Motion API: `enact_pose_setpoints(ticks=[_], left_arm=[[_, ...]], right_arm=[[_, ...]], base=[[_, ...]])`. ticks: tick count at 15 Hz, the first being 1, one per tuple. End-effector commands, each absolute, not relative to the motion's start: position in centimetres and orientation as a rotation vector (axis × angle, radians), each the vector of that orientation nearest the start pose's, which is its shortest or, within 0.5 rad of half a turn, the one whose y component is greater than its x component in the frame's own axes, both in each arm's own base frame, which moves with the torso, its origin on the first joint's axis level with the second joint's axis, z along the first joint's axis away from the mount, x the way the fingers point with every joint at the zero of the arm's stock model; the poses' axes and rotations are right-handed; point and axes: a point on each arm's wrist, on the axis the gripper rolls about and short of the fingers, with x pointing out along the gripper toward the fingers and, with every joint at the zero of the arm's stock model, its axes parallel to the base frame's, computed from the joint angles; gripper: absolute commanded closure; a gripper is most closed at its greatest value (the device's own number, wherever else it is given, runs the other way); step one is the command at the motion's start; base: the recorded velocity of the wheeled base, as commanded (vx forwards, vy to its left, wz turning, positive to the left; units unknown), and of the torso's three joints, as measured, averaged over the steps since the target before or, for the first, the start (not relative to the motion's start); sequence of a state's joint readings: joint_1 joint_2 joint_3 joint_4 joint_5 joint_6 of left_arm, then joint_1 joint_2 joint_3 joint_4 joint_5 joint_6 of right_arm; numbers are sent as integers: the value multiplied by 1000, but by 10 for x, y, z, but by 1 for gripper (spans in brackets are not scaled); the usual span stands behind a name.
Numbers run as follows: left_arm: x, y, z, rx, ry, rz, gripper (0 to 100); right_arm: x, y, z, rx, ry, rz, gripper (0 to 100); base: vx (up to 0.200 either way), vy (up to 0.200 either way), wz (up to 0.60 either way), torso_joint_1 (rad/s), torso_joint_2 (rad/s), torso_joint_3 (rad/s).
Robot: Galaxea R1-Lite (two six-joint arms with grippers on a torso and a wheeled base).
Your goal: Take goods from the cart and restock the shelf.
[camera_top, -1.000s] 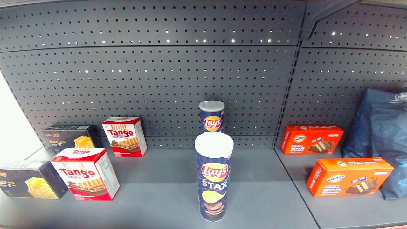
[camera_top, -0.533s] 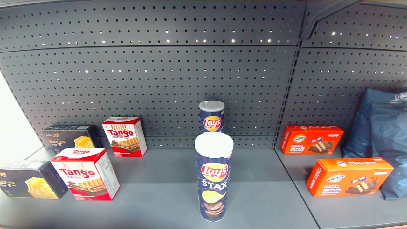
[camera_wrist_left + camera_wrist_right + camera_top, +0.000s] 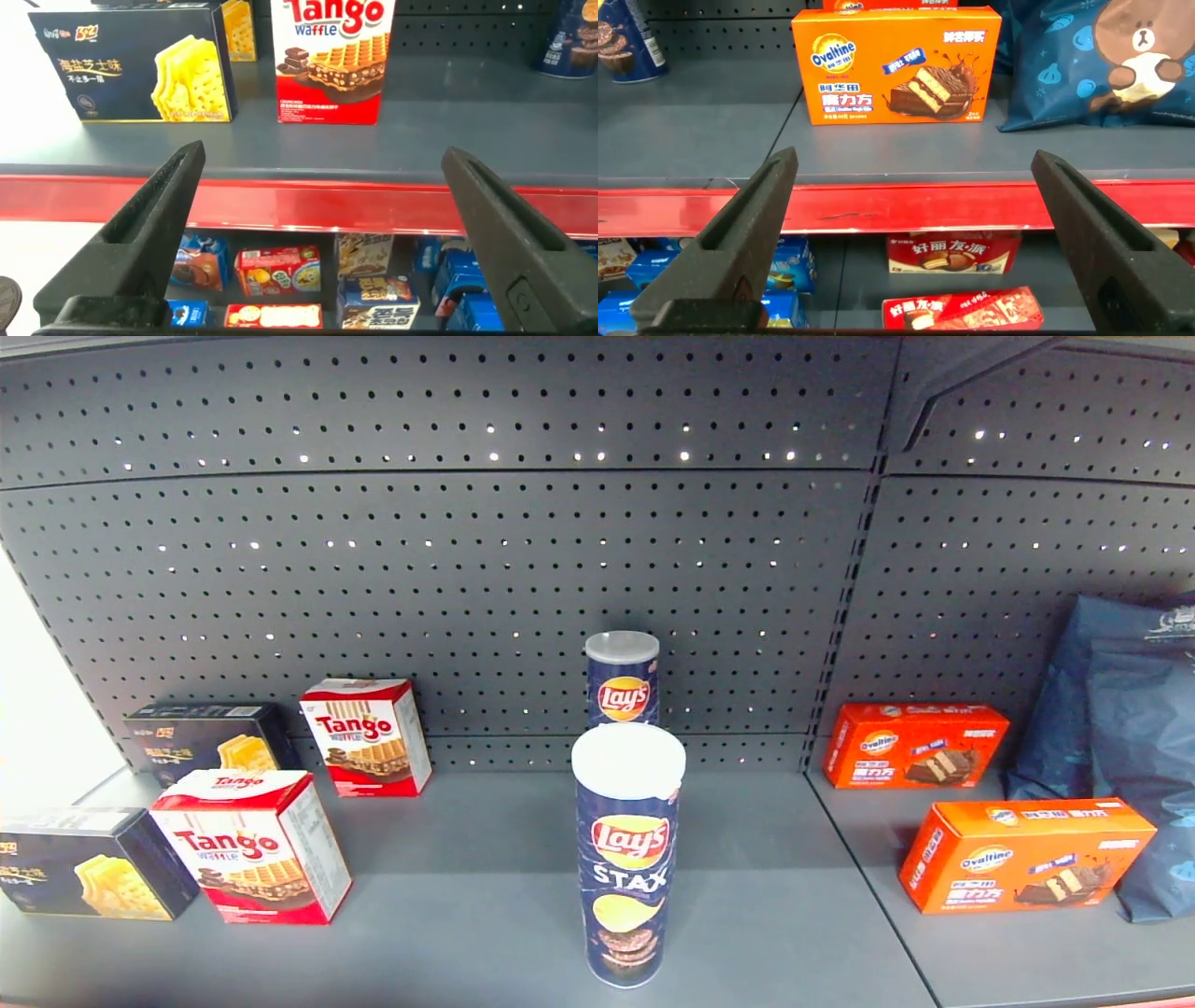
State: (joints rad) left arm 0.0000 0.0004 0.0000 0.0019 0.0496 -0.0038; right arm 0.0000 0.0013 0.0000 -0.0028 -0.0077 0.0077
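Observation:
On the grey shelf [image 3: 467,915] a tall blue chip can [image 3: 626,855] stands near the front, with a second blue chip can [image 3: 622,678] behind it by the pegboard. Red-and-white wafer boxes [image 3: 252,846] [image 3: 367,735] and dark cracker boxes [image 3: 89,862] [image 3: 210,739] sit at the left. Orange chocolate-cake boxes [image 3: 1024,854] [image 3: 913,745] lie at the right. My left gripper [image 3: 327,252] hangs open before the shelf's red front edge [image 3: 308,205], facing a wafer box [image 3: 332,58] and a cracker box [image 3: 140,63]. My right gripper [image 3: 920,247] is open too, facing an orange box [image 3: 896,63].
Dark blue snack bags [image 3: 1130,737] [image 3: 1102,61] lean at the far right. A lower shelf holds several small packages [image 3: 280,280] and red boxes [image 3: 952,252]. Bare shelf floor lies on both sides of the front chip can.

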Motion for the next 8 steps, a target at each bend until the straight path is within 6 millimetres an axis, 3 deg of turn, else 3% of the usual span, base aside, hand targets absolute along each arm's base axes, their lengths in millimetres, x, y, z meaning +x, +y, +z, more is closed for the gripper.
enact_pose_setpoints(ticks=[1, 4, 6, 8], left_arm=[[-23, 1, 75, -4, 4, 49, 0], [-23, 1, 75, 0, 5, 41, 0], [-23, 1, 75, -4, 5, 43, 0], [-23, 1, 75, -3, 5, 43, 0]], right_arm=[[-23, 0, 76, 8, 0, -8, 0], [-23, 0, 76, 8, 0, -8, 0], [-23, 0, 76, 8, 0, -8, 0], [-23, 0, 76, 8, 0, -8, 0]], base=[[0, 0, 0, 0, 0, 0], [0, 0, 0, 0, 0, 0], [0, 200, 0, 5, 7, 2], [0, 0, 0, 0, 0, 0]])
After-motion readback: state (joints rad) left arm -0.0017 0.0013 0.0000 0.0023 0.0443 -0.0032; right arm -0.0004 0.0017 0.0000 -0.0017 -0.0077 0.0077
